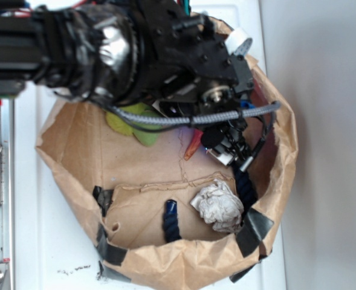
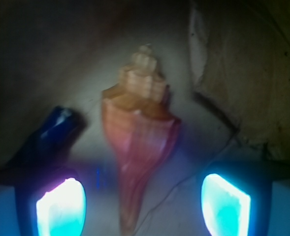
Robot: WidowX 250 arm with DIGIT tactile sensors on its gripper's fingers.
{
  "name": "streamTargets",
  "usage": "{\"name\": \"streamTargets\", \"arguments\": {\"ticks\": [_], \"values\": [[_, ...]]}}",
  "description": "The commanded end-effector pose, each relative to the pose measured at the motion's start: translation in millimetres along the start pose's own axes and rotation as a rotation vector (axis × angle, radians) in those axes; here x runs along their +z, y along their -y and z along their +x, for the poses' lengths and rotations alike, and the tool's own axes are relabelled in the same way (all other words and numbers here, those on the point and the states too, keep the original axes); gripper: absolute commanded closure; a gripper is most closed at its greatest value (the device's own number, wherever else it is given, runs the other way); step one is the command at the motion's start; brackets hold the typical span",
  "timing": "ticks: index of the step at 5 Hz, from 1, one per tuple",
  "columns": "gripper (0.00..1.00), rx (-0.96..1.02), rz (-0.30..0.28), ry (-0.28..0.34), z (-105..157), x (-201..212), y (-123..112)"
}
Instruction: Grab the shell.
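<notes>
Glowing fingertips (image 2: 61, 209) of the tool (image 2: 142, 206) at the wrist view's near edge, spread wide and released, with the shell's (image 2: 137, 142) tapering tail lying between them untouched and its pointed spire aimed at the far side. From the exterior view, only an orange sliver of shell (image 1: 193, 145) showing under the arm, on the floor of the brown paper bag (image 1: 75, 151) (rim rolled down, patched with black tape). Near the bag's front right, a crumpled paper ball (image 1: 217, 206); at the far side, a yellow-green plush toy (image 1: 138, 124) half hidden beneath the arm.
</notes>
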State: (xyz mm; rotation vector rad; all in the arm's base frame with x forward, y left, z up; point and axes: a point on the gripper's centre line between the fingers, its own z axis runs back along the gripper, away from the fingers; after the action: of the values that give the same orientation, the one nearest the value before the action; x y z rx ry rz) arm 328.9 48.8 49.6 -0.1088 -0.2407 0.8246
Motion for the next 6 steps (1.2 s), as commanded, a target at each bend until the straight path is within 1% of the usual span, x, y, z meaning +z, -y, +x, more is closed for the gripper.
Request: {"name": "streamTargets", "arguments": {"ticks": [1,2,3,4,5,6], "values": [[0.00,-0.044,-0.046,0.115,16.4,2.4,24.1],[0.00,-0.044,-0.003,0.208,23.7,-7.5,38.6],[0.12,-0.029,0.022,0.194,27.7,-11.3,43.8],[1.00,-0.041,0.026,0.203,25.7,-9.5,43.4],[1.00,-0.047,0.024,0.193,23.9,-7.2,40.9],[1.00,-0.053,-0.013,0.166,19.7,9.2,35.7]]}}
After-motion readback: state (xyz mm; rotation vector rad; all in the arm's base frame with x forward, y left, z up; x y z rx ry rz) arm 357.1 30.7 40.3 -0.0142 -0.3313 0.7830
